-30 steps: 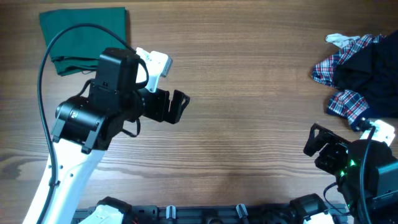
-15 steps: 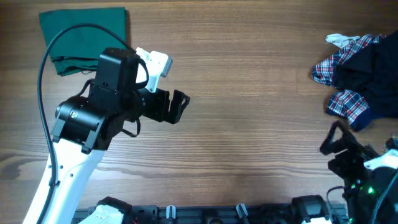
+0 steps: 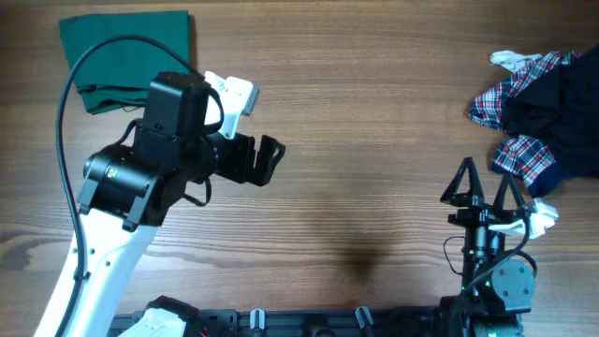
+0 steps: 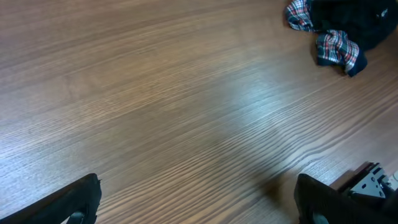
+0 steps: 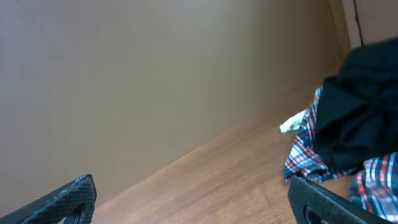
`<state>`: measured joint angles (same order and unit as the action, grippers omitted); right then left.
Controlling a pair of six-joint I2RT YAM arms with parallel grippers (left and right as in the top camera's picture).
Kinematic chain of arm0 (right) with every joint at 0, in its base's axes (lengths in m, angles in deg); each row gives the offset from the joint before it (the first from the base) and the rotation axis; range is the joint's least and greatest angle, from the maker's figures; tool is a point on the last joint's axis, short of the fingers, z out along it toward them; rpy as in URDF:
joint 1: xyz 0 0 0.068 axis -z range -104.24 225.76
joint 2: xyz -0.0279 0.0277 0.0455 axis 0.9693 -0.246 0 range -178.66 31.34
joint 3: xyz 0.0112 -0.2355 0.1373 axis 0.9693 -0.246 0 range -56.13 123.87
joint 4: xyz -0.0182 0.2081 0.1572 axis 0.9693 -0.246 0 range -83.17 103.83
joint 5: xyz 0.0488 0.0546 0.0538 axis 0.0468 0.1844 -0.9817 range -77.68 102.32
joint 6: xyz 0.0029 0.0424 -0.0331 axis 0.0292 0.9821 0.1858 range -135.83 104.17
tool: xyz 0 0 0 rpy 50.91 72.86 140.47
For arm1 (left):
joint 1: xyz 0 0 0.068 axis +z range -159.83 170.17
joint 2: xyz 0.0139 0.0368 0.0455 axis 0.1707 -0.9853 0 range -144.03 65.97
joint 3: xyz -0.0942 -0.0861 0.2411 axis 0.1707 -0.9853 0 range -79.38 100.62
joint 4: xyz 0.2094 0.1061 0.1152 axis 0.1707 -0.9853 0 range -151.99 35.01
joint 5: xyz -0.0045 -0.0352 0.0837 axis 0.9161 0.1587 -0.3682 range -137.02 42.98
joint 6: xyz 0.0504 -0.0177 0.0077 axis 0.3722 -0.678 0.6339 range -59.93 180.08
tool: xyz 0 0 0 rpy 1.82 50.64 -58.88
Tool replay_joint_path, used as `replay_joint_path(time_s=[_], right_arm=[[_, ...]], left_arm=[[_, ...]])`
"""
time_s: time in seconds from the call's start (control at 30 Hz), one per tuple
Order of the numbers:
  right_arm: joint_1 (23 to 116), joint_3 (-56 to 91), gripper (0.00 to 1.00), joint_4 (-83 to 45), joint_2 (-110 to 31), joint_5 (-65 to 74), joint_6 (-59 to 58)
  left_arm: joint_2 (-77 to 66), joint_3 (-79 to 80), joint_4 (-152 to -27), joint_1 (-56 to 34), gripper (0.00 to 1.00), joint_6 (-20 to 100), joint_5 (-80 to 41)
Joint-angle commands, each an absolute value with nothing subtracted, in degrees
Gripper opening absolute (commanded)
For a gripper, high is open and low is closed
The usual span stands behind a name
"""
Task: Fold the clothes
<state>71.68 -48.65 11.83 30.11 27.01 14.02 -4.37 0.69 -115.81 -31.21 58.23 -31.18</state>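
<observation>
Both sets of fingers are spread wide and holding nothing. My left gripper [image 3: 273, 161] hovers over bare wooden table [image 3: 374, 103]. The green garment [image 3: 126, 56] sits well behind those fingers, off at the far left corner, lying in a neat-ish rectangle with one edge a bit rumpled. My right gripper [image 3: 485, 187] points toward the far side. Just ahead of its fingers and a little to the right there's a heap, a plaid shirt [image 3: 517, 154] tangled up with a dark navy garment [image 3: 566, 103]. Neither gripper is touching any cloth.
</observation>
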Motion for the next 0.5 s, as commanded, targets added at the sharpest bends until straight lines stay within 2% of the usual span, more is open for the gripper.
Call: replay_joint_path(time_s=[0.0, 0.1, 0.23, 0.37, 0.47], right_arm=[[71.88, -49.37, 1.0, 14.14, 31.13, 23.17, 2.76], [71.88, -50.38, 1.0, 17.42, 31.13, 22.77, -2.13], [71.88, -55.77, 1.0, 25.62, 31.13, 21.27, -0.69], [71.88, -55.84, 1.0, 24.46, 31.13, 21.24, -1.96], [71.88, -55.84, 1.0, 17.44, 31.13, 21.22, -0.56]], left_arm=[[-4.48, 0.43, -115.67, -31.48, 1.0, 57.68, -31.49], [-4.48, 0.43, -115.67, -31.48, 1.0, 57.68, -31.49], [-4.48, 0.43, -115.67, -31.48, 1.0, 57.68, -31.49], [-4.48, 0.43, -115.67, -31.48, 1.0, 57.68, -31.47], [-4.48, 0.43, -115.67, -31.48, 1.0, 57.68, -31.47]])
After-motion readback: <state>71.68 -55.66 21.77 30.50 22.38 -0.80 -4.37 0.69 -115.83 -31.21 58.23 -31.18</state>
